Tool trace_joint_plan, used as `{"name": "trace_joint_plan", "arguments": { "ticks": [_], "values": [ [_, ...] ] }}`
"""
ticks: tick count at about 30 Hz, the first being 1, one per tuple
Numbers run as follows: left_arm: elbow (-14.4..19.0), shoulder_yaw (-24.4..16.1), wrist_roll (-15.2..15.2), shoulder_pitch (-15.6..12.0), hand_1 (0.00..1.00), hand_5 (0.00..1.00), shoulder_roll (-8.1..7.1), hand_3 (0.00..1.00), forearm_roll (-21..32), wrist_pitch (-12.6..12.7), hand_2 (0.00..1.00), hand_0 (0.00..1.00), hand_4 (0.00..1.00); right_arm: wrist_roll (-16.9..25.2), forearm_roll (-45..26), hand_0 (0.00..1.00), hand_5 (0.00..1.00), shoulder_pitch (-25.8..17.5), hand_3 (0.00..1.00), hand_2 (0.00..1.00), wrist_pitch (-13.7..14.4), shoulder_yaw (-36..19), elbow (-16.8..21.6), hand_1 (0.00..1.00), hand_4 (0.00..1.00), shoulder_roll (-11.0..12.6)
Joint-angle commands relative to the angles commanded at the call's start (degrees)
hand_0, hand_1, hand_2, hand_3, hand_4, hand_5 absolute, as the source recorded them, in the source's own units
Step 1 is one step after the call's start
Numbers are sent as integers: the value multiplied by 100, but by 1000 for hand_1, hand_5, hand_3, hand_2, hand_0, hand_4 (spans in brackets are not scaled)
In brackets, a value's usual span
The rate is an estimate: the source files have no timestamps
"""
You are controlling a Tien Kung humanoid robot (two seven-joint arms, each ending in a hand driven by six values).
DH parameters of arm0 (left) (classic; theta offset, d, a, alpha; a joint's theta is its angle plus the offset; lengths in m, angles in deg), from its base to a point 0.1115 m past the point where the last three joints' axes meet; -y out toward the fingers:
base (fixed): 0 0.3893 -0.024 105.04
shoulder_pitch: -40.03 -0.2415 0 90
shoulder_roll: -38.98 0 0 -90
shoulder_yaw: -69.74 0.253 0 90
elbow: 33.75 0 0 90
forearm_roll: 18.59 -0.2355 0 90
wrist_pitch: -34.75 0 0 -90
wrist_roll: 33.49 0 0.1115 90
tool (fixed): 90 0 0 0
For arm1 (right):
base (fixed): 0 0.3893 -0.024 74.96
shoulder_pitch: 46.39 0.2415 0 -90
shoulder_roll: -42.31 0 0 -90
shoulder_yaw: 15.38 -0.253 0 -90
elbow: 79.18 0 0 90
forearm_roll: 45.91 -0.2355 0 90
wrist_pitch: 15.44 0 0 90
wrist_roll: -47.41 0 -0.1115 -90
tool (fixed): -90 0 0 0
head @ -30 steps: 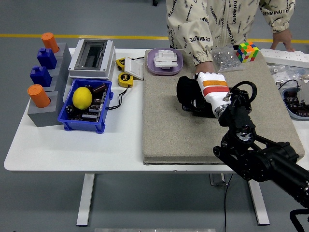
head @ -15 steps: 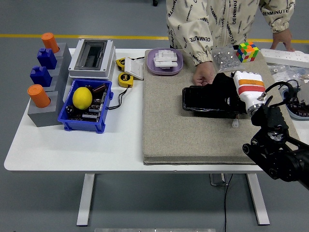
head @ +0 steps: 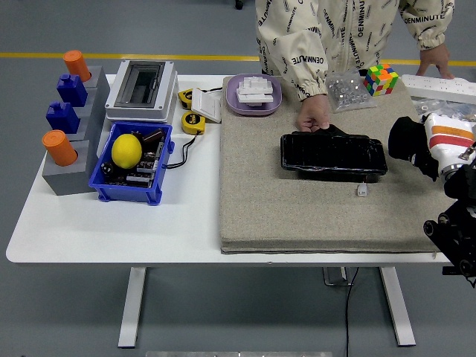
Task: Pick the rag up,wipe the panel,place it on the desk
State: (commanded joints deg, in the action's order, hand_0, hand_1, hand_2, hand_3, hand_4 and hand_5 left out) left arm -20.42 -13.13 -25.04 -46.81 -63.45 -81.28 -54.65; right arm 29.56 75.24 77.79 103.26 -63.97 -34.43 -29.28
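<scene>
My right hand (head: pixel 440 143) was at the right edge of the grey felt mat (head: pixel 297 216), just clear of the panel's right end, with its fingers curled around the black rag (head: pixel 407 141), which bunched out dark from the side of my hand facing the panel. The black panel (head: pixel 333 155) lay flat on the mat, long side across my view, its glossy face bare, with nothing of mine resting on it. A person stood at the far side of the table, one hand (head: pixel 314 119) resting at the panel's far left corner, touching or nearly touching it as if steadying it; the other hand (head: pixel 436 58) was planted far back on the right by a white power strip (head: pixel 445 88). I judged the picking up done, since the rag was in my grasp, and the wiping either finished or between passes: I could not tell from the panel's sheen whether it was clean. What was certainly left was the last step, setting the rag down on the desk and letting go. A small white piece (head: pixel 361 191) lay on the mat just in front of the panel. My left arm was nowhere in view.
</scene>
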Motion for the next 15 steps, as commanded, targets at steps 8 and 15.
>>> {"name": "trace_joint_plan", "arguments": {
  "ticks": [8,15],
  "values": [
    [6,4,-1,0,636,448,-1,562,-3,-1,637,603,630,-5,49,308,47,-29,470,448,-2,-82,47,415,932,33],
    [-2,18,1,-24,636,447,-6,562,4,-1,637,604,630,-2,46,308,47,-32,470,449,6,2,92,415,932,-126]
  ]
}}
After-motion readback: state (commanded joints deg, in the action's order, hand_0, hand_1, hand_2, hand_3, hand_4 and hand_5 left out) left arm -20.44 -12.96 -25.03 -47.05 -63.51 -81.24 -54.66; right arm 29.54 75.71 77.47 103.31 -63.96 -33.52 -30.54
